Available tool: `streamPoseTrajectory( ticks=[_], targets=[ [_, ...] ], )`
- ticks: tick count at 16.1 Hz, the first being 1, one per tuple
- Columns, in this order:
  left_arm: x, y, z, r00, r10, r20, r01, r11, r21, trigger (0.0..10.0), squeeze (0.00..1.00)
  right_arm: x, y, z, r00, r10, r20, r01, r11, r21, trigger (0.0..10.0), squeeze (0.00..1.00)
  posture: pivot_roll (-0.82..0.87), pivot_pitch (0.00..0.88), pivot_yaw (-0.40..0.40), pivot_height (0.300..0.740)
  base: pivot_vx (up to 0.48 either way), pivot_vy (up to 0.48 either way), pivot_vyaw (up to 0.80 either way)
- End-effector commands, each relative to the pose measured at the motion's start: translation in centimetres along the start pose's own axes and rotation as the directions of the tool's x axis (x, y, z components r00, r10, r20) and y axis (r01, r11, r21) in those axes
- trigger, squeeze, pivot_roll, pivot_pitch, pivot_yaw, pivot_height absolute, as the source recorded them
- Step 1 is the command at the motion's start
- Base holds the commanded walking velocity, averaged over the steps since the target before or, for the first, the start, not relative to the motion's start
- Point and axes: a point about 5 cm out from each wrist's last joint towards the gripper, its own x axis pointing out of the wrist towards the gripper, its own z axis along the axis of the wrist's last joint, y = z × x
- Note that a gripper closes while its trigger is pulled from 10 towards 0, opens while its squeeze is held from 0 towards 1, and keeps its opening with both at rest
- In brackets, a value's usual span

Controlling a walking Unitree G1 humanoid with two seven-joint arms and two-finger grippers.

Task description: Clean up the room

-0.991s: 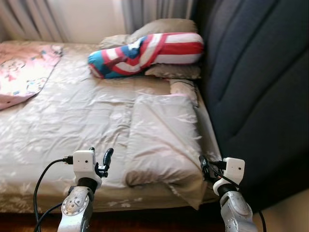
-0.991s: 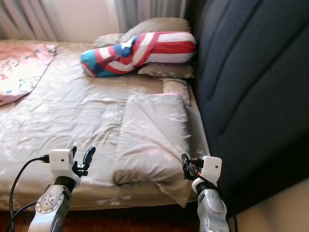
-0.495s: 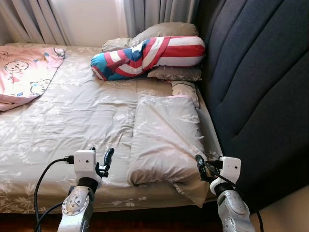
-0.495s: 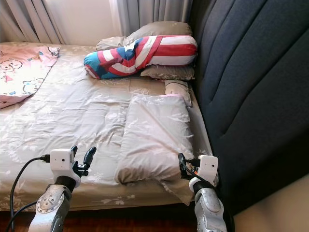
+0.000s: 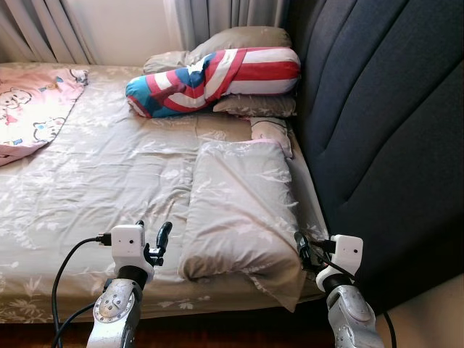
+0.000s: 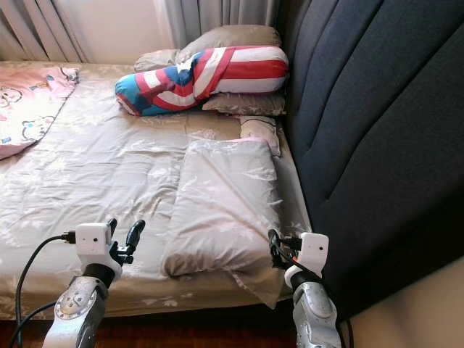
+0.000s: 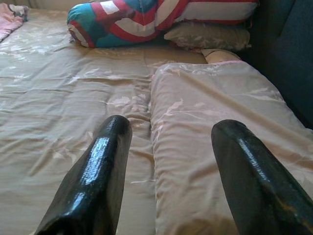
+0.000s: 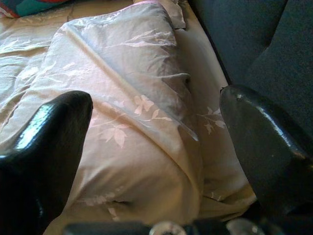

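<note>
A beige pillow with a leaf print lies on the bed toward its near edge, beside the dark headboard. My left gripper is open, held low over the bed's near edge, just left of that pillow. My right gripper is open too, at the pillow's near right corner, with nothing between its fingers. A striped red, white and blue bolster rests on more beige pillows at the far end.
A dark upholstered headboard runs along the bed's right side. A pink patterned blanket lies at the bed's far left. Grey curtains hang behind the bed. A small folded cloth lies between the pillows.
The camera has shifted a little, and the picture is sharper than a second ago. Both grippers hold about the same place, still open.
</note>
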Motion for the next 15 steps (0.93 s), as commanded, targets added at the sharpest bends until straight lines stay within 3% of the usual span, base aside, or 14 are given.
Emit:
streamPoseTrajectory(
  ticks=[1,7,15],
  targets=[
    [0.01,-0.15,0.42,1.000,-0.015,0.014,0.015,1.000,-0.001,10.0,0.00,0.08,-0.17,0.40,1.000,-0.005,0.012,0.005,1.000,0.003,10.0,0.00,-0.01,0.059,-0.085,0.740,0.000,0.000,0.00],
    [0.13,-0.06,0.57,1.000,-0.008,0.021,0.008,1.000,-0.005,10.0,0.00,0.00,-0.25,0.37,1.000,0.001,0.009,-0.001,1.000,-0.002,10.0,0.00,-0.01,0.062,-0.089,0.740,0.000,0.000,0.00],
    [0.19,-0.18,0.65,1.000,-0.009,0.025,0.009,1.000,-0.013,10.0,0.00,-0.08,-0.22,0.22,1.000,0.003,0.003,-0.003,1.000,-0.002,10.0,0.00,-0.01,0.064,-0.090,0.740,0.280,0.000,0.00]
  ],
)
